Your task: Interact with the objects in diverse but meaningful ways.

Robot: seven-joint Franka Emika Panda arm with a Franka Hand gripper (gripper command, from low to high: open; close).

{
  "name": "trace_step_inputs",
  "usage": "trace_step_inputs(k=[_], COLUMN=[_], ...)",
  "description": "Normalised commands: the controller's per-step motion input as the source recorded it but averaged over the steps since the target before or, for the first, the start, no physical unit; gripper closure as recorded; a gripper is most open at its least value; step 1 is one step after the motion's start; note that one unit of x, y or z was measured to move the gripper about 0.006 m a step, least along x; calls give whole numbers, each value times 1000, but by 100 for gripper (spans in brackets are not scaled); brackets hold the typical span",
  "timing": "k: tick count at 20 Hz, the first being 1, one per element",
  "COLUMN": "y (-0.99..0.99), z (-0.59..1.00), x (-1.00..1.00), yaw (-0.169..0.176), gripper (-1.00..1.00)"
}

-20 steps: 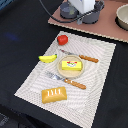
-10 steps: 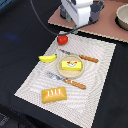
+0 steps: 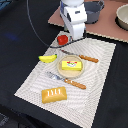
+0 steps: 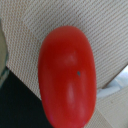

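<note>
In the exterior view the tool (image 3: 74, 36) hangs just beside the red tomato (image 3: 62, 39) at the placemat's (image 3: 30, 82) far edge; whether its jaws are apart cannot be told. In the wrist view the tomato (image 4: 66, 75) fills the frame, lying on the mat.

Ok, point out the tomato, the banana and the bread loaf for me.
tomato (image 4: 66, 75), wrist view, middle of its red skin.
banana (image 3: 48, 58), exterior view, middle of its yellow curve.
bread loaf (image 3: 54, 94), exterior view, centre of its scored top.
</note>
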Motion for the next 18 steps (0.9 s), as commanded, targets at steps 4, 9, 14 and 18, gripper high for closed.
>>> trace_step_inputs(k=[4,9,14,18], y=[-21,-30,-29,-25], z=[-419,-315,-257,-246], x=[-253,-171,-119,-96], yaw=[20,26,29,29], gripper=[-100,100,100,100])
